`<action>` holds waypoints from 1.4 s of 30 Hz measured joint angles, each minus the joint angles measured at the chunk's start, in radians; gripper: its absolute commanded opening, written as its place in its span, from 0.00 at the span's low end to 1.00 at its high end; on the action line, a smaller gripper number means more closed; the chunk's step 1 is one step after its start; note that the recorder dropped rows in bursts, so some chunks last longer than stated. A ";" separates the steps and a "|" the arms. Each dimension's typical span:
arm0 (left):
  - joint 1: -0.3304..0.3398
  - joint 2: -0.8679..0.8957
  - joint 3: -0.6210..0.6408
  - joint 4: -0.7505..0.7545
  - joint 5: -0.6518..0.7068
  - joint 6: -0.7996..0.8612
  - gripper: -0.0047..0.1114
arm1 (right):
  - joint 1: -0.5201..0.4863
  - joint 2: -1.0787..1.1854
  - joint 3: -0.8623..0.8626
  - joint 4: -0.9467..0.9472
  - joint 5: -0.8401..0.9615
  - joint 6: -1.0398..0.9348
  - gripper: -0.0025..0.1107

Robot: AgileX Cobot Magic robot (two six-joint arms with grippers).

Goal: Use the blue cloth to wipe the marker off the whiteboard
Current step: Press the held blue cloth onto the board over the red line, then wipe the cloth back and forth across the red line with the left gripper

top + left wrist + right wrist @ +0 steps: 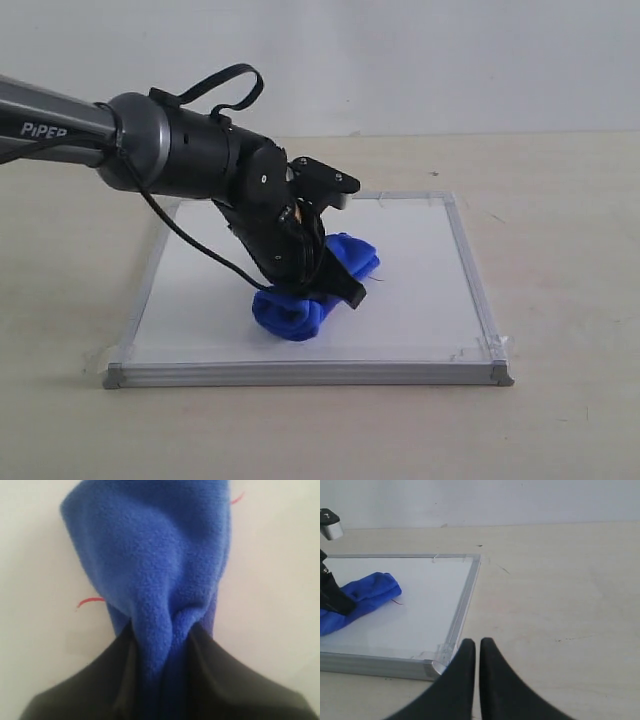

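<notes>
The whiteboard (420,300) lies flat on the table, silver frame all round. My left gripper (318,272) presses down on its middle, shut on the blue cloth (295,312), which bulges out on both sides of the fingers. From the left wrist the blue cloth (155,570) fills the picture, pinched between the black fingers (100,680), and red bits of the marker (90,601) poke out on either side of it. A thin end of the marker (396,601) shows beside the blue cloth (362,600). My right gripper (478,645) hovers shut and empty off the whiteboard (420,615), near its corner.
The beige table (560,220) extends around the board, with a white wall behind. Clear tape bits sit at the board's corner (497,350). The left arm (150,145) reaches in from the left above the board.
</notes>
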 measured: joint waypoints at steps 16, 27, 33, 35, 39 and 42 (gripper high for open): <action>0.083 0.007 -0.039 0.109 0.117 -0.325 0.08 | 0.000 0.000 0.000 0.000 0.000 0.000 0.02; 0.008 0.010 -0.043 0.204 0.180 -0.407 0.08 | 0.000 0.000 0.000 0.000 0.000 0.000 0.02; 0.054 0.010 -0.045 0.355 0.357 -0.496 0.08 | 0.000 0.000 0.000 0.000 0.000 0.000 0.02; 0.037 0.008 -0.045 0.244 0.286 -0.405 0.08 | 0.000 0.000 0.000 0.000 0.000 0.000 0.02; -0.027 0.012 -0.045 0.015 0.070 -0.291 0.08 | 0.000 0.000 0.000 0.000 0.000 0.000 0.02; -0.014 0.028 -0.068 0.007 0.101 -0.277 0.08 | 0.000 0.000 0.000 0.000 0.000 0.000 0.02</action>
